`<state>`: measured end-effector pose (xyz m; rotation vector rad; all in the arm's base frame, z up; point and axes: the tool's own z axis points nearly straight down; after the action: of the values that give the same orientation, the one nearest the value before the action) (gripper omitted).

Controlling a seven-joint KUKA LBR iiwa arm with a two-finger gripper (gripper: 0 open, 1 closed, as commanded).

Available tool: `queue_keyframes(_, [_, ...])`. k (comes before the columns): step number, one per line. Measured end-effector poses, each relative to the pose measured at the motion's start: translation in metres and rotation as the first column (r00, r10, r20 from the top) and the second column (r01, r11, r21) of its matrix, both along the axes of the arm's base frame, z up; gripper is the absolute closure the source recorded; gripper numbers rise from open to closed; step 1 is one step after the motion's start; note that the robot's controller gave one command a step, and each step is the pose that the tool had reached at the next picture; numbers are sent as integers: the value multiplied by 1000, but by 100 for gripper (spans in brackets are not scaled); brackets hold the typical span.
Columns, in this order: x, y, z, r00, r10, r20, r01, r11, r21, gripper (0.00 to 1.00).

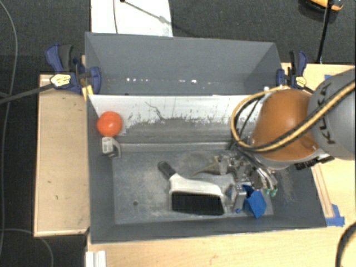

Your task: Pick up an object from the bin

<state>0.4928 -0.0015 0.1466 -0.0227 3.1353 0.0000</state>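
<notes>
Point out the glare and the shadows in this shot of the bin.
Camera view: small bright glints dot the far wall of the bin; the slope below it is washed pale; the arm's orange cover has a soft sheen; the floor looks dimmer under the gripper, beside the black-and-white brush.
</notes>
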Motion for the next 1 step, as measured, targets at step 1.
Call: queue_keyframes(1, [25, 22, -36, 1000, -9, -2, 9, 1000, 1, 0])
